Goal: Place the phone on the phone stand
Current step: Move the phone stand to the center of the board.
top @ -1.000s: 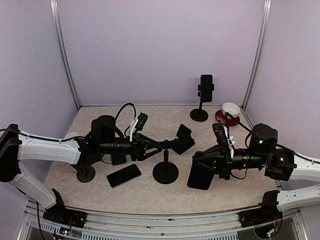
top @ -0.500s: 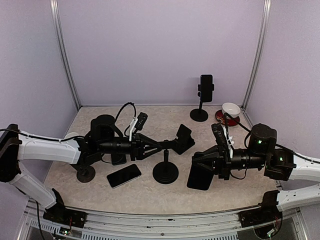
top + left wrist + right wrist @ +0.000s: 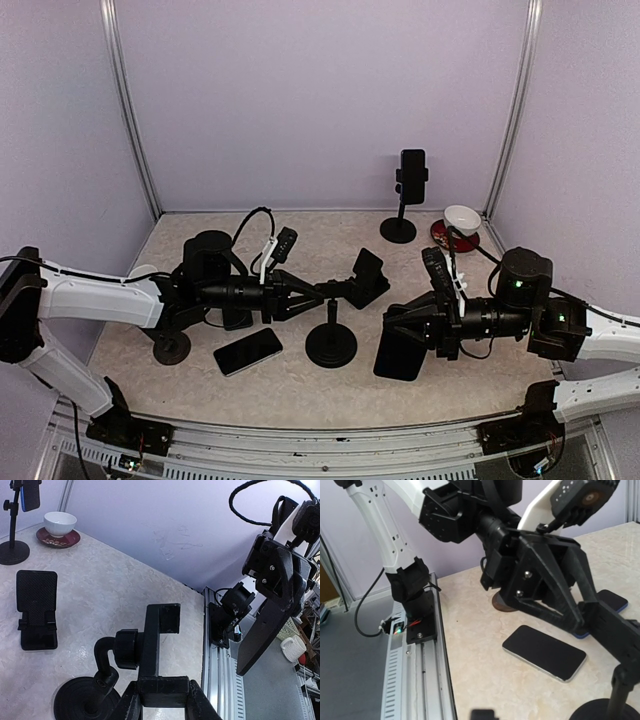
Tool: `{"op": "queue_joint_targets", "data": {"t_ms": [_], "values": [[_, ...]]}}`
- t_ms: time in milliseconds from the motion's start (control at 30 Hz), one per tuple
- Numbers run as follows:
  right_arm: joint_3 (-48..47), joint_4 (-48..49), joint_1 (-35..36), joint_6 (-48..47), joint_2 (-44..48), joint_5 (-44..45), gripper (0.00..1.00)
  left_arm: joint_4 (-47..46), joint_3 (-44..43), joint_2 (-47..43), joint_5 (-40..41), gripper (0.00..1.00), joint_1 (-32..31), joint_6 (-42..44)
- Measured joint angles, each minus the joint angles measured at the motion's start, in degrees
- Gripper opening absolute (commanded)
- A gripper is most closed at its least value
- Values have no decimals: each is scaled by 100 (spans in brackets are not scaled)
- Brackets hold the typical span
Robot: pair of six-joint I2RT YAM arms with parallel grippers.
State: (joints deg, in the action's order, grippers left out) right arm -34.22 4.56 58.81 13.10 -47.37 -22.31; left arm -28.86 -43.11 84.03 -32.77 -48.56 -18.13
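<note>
The right hand [image 3: 405, 322] is clamped on the upper end of a dark phone [image 3: 400, 355] and holds it upright, tilted, just right of the phone stand [image 3: 331, 345] near the middle of the desk [image 3: 300, 385]. The left hand [image 3: 328, 291] is drawn in narrow on the stand's clamp bracket, a finger [image 3: 129, 705] pressed to each side. A second phone [image 3: 247, 351] lies flat left of the base, and a folding stand [image 3: 368, 275] sits just behind.
</note>
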Motion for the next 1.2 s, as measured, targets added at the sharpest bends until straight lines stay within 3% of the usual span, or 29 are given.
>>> {"op": "queue_joint_targets", "data": {"t_ms": [133, 500, 667, 1000, 1200], "values": [[0, 2, 0, -2, -9, -2, 0, -15, 0, 4, -13, 36, 0, -2], [0, 2, -2, 0, -44, -33, 0, -28, 0, 4, -24, 39, 0, 13], [0, 2, -2, 0, -42, -39, 0, -31, 0, 4, -24, 46, 0, 15], [0, 2, -2, 0, -52, -52, 0, -109, 0, 4, -28, 39, 0, 2], [0, 4, -2, 0, -59, -61, 0, -155, 0, 4, -37, 26, 9, -9]]}}
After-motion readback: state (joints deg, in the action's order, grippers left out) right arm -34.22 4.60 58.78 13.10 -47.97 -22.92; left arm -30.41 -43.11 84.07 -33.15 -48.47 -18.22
